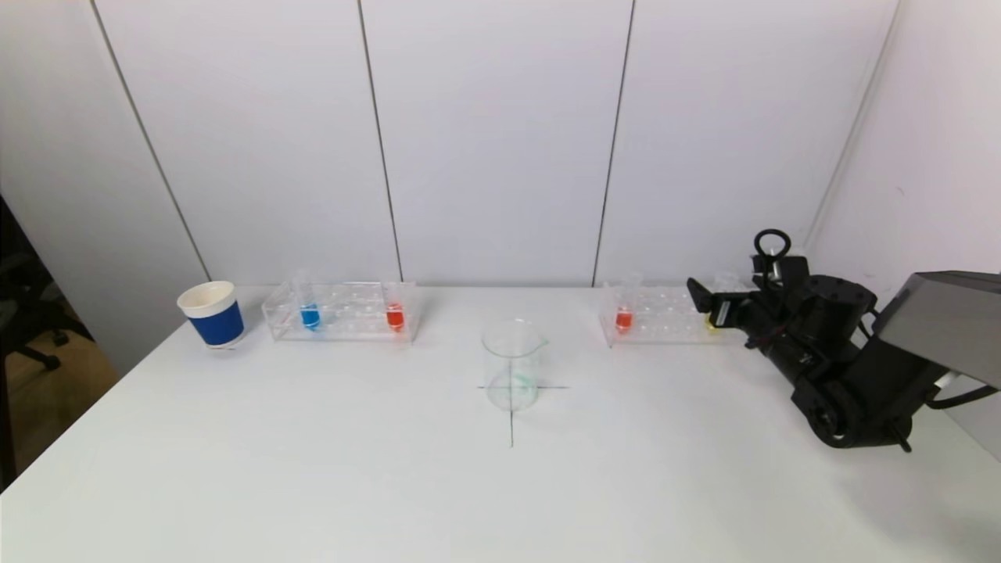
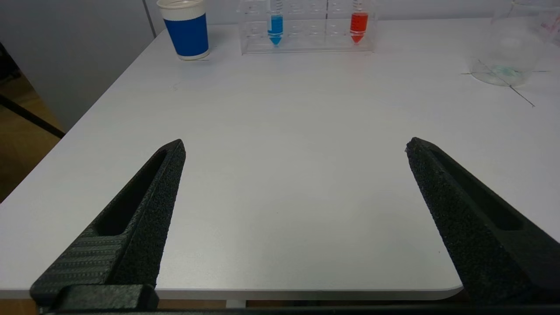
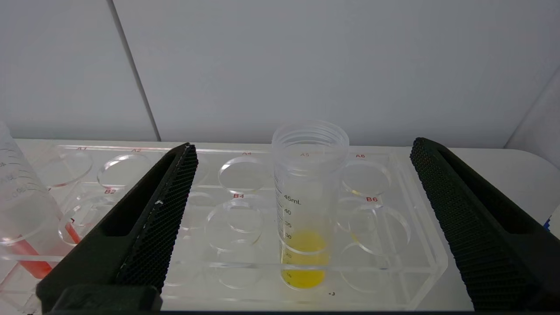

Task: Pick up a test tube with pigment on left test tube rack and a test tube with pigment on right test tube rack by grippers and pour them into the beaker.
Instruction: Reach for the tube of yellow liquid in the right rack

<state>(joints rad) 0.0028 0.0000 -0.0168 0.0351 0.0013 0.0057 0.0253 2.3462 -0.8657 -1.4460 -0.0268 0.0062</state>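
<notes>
A: What lies nearest?

B: The white table (image 1: 313,485), bare at its front edge. The left gripper (image 2: 295,146) hangs just over that near edge, its jaws spread wide with nothing between them.

A: And farther in?

B: A clear beaker (image 1: 513,364) stands mid-table on a thin pencilled cross (image 1: 512,414), a faint greenish trace at its bottom. To the right, the right gripper (image 3: 302,148) is up against the right test tube rack (image 1: 665,317), jaws wide on either side of the yellow tube (image 3: 306,210), touching nothing.

A: The back row?

B: The left test tube rack (image 1: 344,311) holds a blue tube (image 1: 310,314) and a red tube (image 1: 395,314), both upright. A blue paper cup (image 1: 212,314) stands just to its left. The right rack also carries a second red tube (image 1: 623,317) at its left end.

A: The room?

B: Pale wall panels (image 1: 500,141) with dark seams rise right behind the table; on the far left, wooden floor (image 1: 55,391).
</notes>
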